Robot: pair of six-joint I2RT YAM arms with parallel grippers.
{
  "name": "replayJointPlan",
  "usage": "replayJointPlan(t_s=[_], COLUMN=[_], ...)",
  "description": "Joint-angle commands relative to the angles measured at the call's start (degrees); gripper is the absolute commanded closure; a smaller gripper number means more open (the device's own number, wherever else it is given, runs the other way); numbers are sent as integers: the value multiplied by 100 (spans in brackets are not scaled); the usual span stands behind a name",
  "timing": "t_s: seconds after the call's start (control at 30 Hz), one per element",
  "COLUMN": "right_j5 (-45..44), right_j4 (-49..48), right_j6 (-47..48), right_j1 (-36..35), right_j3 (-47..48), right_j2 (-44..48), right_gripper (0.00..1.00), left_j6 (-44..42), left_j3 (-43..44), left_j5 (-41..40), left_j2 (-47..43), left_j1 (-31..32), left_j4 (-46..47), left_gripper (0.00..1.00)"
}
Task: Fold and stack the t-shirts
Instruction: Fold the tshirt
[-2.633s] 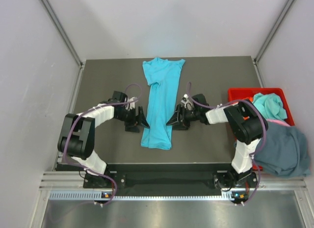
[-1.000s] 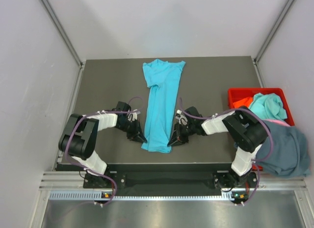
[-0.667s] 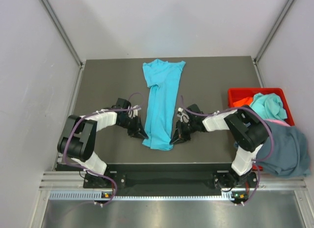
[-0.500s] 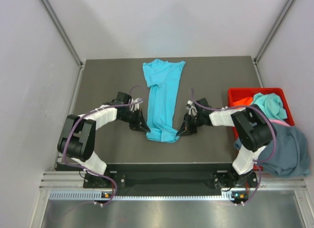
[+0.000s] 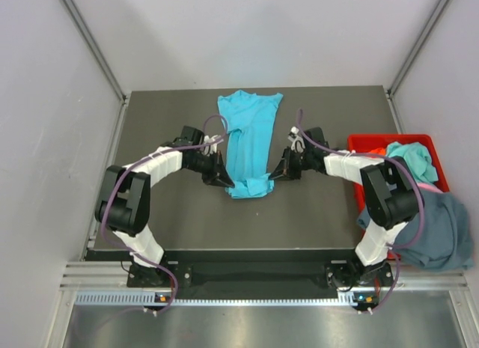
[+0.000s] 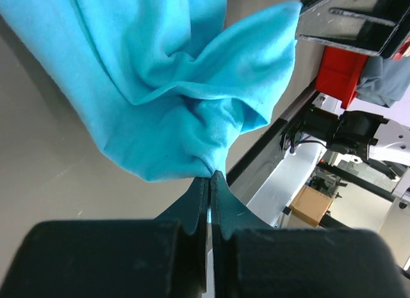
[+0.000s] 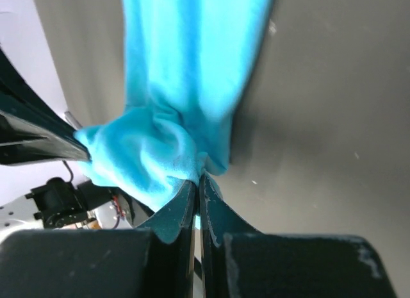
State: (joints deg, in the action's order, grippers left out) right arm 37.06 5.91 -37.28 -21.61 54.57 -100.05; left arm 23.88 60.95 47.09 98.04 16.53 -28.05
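Frame centre: left gripper and right gripper each closed on a hem corner of the turquoise t-shirt; we judge this readies a fold towards the collar

No legible text, label, brand, number or sign on anything in the three views.
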Motion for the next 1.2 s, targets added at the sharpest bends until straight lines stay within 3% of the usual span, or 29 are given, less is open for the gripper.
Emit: replayJointPlan(t_s=[0.0,0.3,0.7,1.03,1.17], right_j5=[222,329,56,-58,21], right_j4=[-82,24,-90,-354,-345], right_j6=[-43,-87,63,-69,-52], right_j1=[-72,-63,244,491,499], right_j3=[510,1504,2330,3260,3797], right_j2=[-154,-647,-1113,-1798,-2229], right_gripper=[100,100,100,100,100], left_j6=[-103,-585,-814,-903,-797], left_j3=[180,1006,2271,4432,4575], left_j5=[134,-103,-903,-1000,-1070], left_j2=[-57,602,1648,2913,3081], left_j1=[-27,-150,-379,-397,-405], left_j4=[89,-235,54,-323,-166], left_gripper=[100,100,100,100,100])
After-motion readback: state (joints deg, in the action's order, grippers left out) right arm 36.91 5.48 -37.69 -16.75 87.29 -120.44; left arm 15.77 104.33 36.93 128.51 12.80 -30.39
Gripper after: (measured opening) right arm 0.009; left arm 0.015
